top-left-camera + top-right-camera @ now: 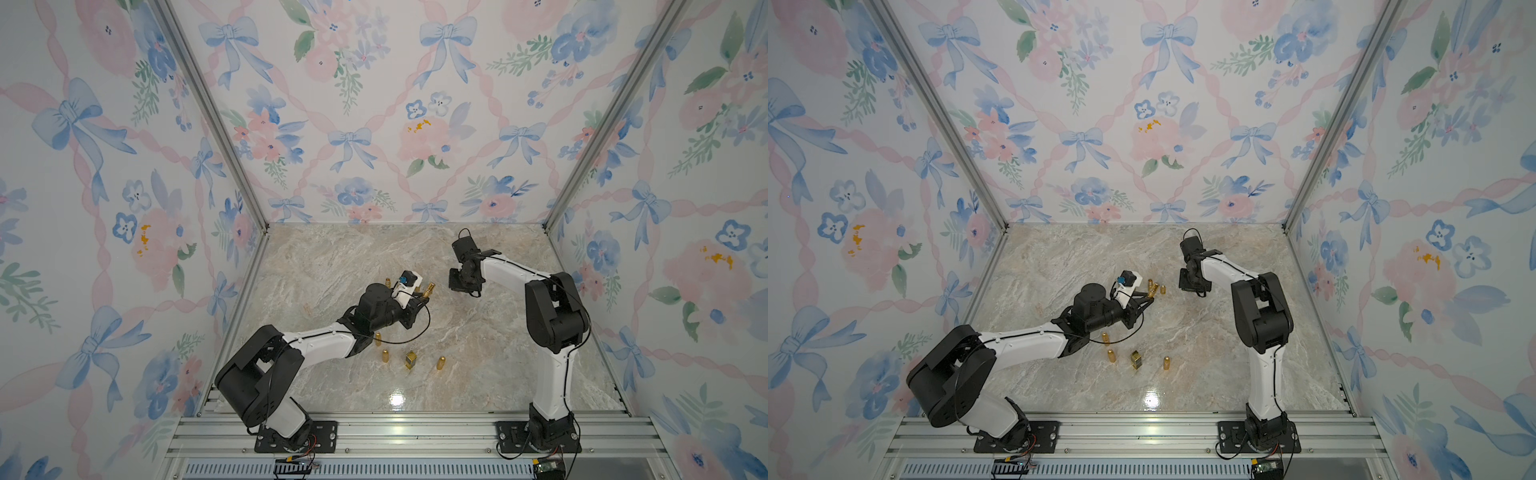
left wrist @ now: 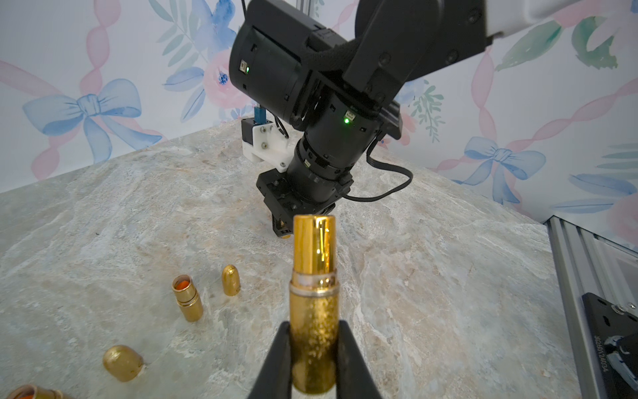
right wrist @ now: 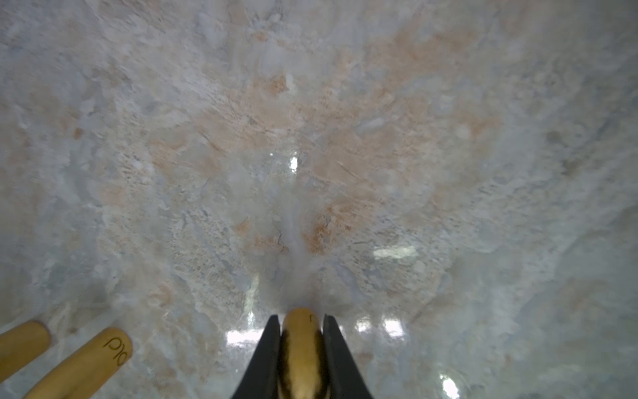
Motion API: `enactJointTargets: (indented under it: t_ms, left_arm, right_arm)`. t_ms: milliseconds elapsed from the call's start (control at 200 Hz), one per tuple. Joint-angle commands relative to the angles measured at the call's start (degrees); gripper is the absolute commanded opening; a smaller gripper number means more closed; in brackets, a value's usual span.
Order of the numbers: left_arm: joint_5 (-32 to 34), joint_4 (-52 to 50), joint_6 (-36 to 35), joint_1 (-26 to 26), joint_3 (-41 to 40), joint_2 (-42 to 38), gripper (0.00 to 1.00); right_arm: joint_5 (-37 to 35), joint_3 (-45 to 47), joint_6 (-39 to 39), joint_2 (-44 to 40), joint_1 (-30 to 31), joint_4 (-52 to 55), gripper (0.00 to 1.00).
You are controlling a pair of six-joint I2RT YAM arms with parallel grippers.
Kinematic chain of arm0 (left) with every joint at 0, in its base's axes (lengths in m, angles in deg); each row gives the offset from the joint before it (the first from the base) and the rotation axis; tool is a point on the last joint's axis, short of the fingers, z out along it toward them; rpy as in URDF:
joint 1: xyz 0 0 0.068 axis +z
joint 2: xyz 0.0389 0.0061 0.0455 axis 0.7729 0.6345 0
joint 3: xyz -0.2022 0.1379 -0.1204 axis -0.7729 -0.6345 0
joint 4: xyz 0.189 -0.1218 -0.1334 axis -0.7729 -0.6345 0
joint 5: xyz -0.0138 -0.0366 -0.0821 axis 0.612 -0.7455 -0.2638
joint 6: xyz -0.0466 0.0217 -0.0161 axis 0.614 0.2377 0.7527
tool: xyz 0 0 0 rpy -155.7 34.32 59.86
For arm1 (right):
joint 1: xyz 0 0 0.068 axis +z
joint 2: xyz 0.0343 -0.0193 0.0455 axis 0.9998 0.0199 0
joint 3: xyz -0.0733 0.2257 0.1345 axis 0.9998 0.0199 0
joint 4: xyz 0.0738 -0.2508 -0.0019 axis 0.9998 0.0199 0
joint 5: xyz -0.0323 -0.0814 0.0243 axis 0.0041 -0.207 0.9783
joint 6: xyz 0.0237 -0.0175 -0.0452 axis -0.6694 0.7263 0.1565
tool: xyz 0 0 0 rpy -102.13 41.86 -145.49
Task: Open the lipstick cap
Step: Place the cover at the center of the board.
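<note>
The left end effector point(image 2: 313, 326) is pinching the gold lipstick point(image 2: 312, 262) over the middle of the table point(image 2: 431, 276). The right end effector point(image 3: 301, 319) is pinching the gold cap point(image 3: 299, 345) near it, low down.

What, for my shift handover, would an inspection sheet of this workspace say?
Surface: marble-look table, glare near the front.
Job's things: lipstick uncapped, shiny inner tube bare; cap apart from it.
Clutter: open lipstick, bullet cap, square gold case, more gold pieces standing about.
Grippers: left gripper jaws shut on lipstick; right gripper jaws shut on cap.
Cables: black cable loops beside right wrist.
Surroundings: floral wallpaper, aluminium frame.
</note>
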Motion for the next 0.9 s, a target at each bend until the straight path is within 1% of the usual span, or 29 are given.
enactJointTargets:
  t_ms: [0, 100, 270, 345, 455, 545, 610, 695, 790, 895]
  left_arm:
    - [0.4, 1.3, 0.8, -0.4, 1.1, 0.9, 0.00]
    - [0.4, 1.5, 0.5, -0.3, 1.0, 0.9, 0.00]
    - [0.5, 1.4, 0.4, -0.4, 0.6, 0.5, 0.00]
    - [0.7, 1.4, 0.1, -0.4, 0.2, 0.0, 0.00]
    - [1.0, 1.4, -0.1, -0.4, 0.0, -0.4, 0.00]
    - [1.0, 1.4, -0.2, -0.3, 0.0, -0.3, 0.00]
    - [0.9, 1.4, -0.2, -0.3, 0.1, -0.2, 0.00]
    - [0.9, 1.4, -0.3, -0.4, 0.3, 0.0, 0.00]
    - [0.9, 1.5, -0.5, -0.4, 0.6, 0.3, 0.00]
    - [1.1, 1.4, -0.8, -0.4, 1.0, 0.7, 0.00]
  right_arm:
    - [-1.6, -0.8, 1.1, 1.1, 0.7, 1.6, 0.21]
    - [-1.3, -0.8, 1.5, 1.5, 1.5, 1.4, 0.22]
    - [-1.0, -1.0, 1.2, 2.1, 1.9, 1.3, 0.25]
    - [-1.1, -1.2, 1.0, 2.2, 1.9, 1.8, 0.29]
    - [-1.5, -0.7, 0.9, 1.2, 2.0, 1.7, 0.31]
    - [-1.2, -1.1, 1.0, 0.0, 2.0, 2.4, 0.36]
    - [-1.3, -1.0, 1.1, -1.8, 2.3, 2.9, 0.37]
    - [-1.1, -0.3, 0.8, -5.0, 2.5, 4.0, 0.44]
    - [-0.9, 1.4, 0.3, -9.0, 2.5, 5.6, 0.50]
    - [1.8, 3.5, -0.3, -14.6, 2.6, 7.8, 0.53]
